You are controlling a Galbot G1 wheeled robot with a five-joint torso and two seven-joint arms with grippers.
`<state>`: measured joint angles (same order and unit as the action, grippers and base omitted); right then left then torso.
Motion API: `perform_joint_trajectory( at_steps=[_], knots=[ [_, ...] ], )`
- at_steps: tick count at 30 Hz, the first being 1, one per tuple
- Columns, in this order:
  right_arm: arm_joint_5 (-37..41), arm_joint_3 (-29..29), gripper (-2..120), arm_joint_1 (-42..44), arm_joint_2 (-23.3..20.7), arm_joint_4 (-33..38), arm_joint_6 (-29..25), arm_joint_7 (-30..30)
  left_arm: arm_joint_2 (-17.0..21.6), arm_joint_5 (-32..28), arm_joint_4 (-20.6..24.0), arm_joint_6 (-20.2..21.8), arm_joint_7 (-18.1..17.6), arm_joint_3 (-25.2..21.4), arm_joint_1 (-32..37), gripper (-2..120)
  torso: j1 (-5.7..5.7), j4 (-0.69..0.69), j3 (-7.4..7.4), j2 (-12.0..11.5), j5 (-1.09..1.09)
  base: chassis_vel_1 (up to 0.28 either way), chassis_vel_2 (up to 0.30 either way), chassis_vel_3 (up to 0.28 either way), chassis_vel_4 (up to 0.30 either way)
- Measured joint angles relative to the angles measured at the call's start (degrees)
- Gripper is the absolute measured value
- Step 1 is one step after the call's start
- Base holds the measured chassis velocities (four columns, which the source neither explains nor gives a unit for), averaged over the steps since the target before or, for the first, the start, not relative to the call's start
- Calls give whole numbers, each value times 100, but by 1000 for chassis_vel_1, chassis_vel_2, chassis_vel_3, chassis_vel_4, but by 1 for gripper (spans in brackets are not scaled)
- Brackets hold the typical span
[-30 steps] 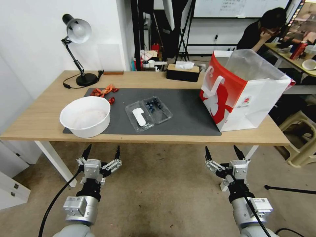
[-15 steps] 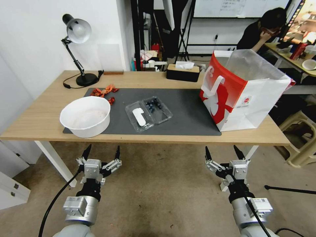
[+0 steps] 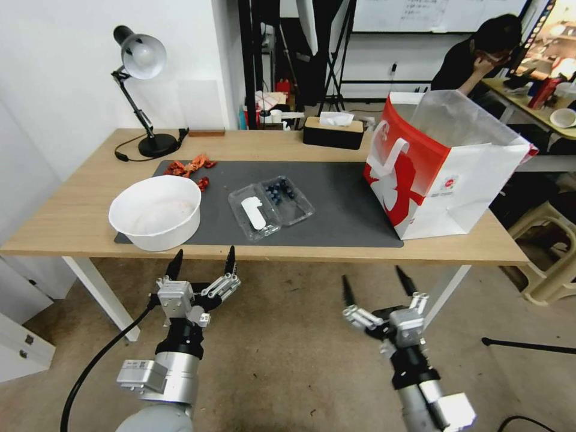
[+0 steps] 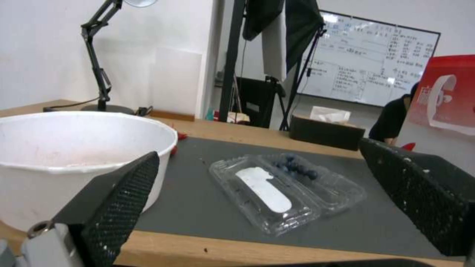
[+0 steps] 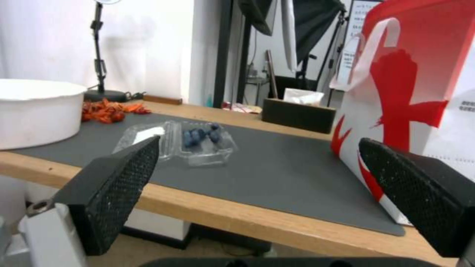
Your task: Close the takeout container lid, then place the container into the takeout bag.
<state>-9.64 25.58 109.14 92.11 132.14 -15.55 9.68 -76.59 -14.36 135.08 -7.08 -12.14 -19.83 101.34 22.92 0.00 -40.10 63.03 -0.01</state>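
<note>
Neither step is done: the small clear plastic clamshell takeout container [image 3: 271, 206] lies open on the grey mat [image 3: 336, 210], its stickered lid [image 3: 254, 212] flat; the red-and-white paper takeout bag [image 3: 444, 168] stands well apart. My left gripper [image 3: 203, 265] and right gripper [image 3: 373, 284] hover spread, empty, in front of the table edge.

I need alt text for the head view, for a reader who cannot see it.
An open takeout container of blueberries lies on a grey mat, between a white bowl and a red-and-white takeout bag. The open left gripper and right gripper hover before the table.
</note>
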Motion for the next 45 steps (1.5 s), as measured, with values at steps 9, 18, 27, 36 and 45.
perform_joint_trajectory(
  at_steps=[9, 18, 27, 36, 45],
  knots=[
    [156, 101, 100, -41, 1, 0, 60, 19, 27, 26, -38, 44, -18, -50, 18, 100, 0, 0, 0, 0, 1, 0, 0, 0, 0],
    [301, 179, 100, -181, 20, -74, 183, -15, 7, 88, -175, 5, 54, -174, 13, 100, 0, -1, 0, 0, 1, 0, 0, 0, 0],
    [762, 274, 100, -728, 5, -206, 615, -3, 26, 139, -309, -113, 201, -352, 82, 100, 0, -1, 0, 0, 2, 0, 0, 0, 0],
    [1446, 151, 100, -1947, -573, -712, 1364, 10, -64, 216, -363, -204, 276, -450, 134, 100, 0, 0, -1, 0, 2, 0, 0, 0, 0],
    [1861, -197, 100, -2966, -1237, -1454, 1938, -81, -204, 309, -491, -235, 341, -520, 166, 100, 0, -1, -1, 0, 2, 0, 0, 0, 0]
  ],
)
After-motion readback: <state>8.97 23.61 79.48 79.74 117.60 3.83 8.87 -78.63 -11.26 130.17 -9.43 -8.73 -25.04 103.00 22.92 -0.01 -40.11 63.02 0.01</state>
